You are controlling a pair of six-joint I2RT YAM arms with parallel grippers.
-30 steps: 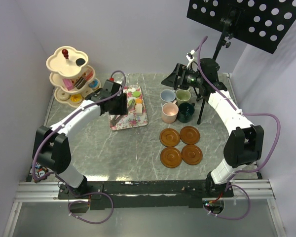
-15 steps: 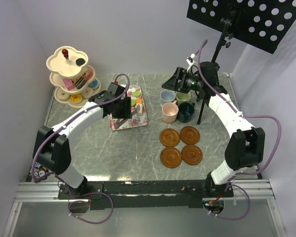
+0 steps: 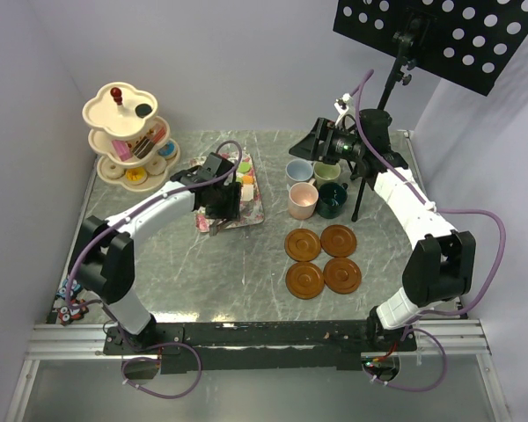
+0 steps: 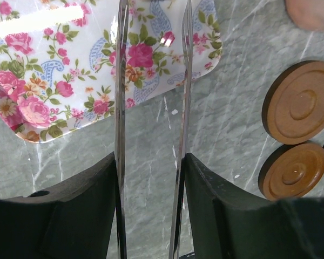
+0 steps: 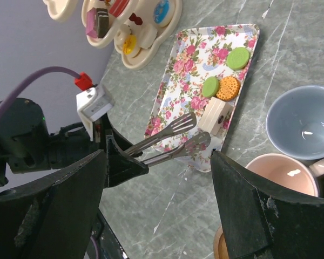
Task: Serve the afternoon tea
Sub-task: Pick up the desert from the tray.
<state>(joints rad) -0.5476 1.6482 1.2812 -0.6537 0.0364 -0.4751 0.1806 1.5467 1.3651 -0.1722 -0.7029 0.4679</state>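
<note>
Since a second ago the left arm has swung right and toward the near end of the floral tray (image 3: pixel 255 211). The left tool (image 3: pixel 218 202) now sits over the tray's near half rather than by its far-left edge. The right arm has barely shifted.

The left tool is clamped on the metal tongs (image 5: pixel 167 136). In the left wrist view both steel blades run out between the black fingers (image 4: pixel 92 199), held a little apart, over the tray's corner and the grey marbled worktop (image 4: pixel 232 124). In the right wrist view the tongs' slotted heads lie just beside a cream cake block (image 5: pixel 216 116) at the tray's near end. Further along the tray lie two green macarons (image 5: pixel 238 58) and an orange biscuit (image 5: pixel 227 88), the biscuit touching the smaller green one.

The right tool (image 3: pixel 311 146) hangs behind the mugs with its fingers wide apart, holding nothing. Four mugs stand in a tight cluster right of the tray: light blue mug (image 3: pixel 298 170), light green mug (image 3: pixel 326 170), pink mug (image 3: pixel 302 200) and dark green mug (image 3: pixel 332 200). Nearer the arms, four brown saucers (image 3: pixel 303 243) lie in a two-by-two block, just apart from the mugs. The cream three-tier stand (image 3: pixel 114 105) is at the far-left corner — small cakes and macarons on its lower tiers, one dark piece on the top tier.
</note>
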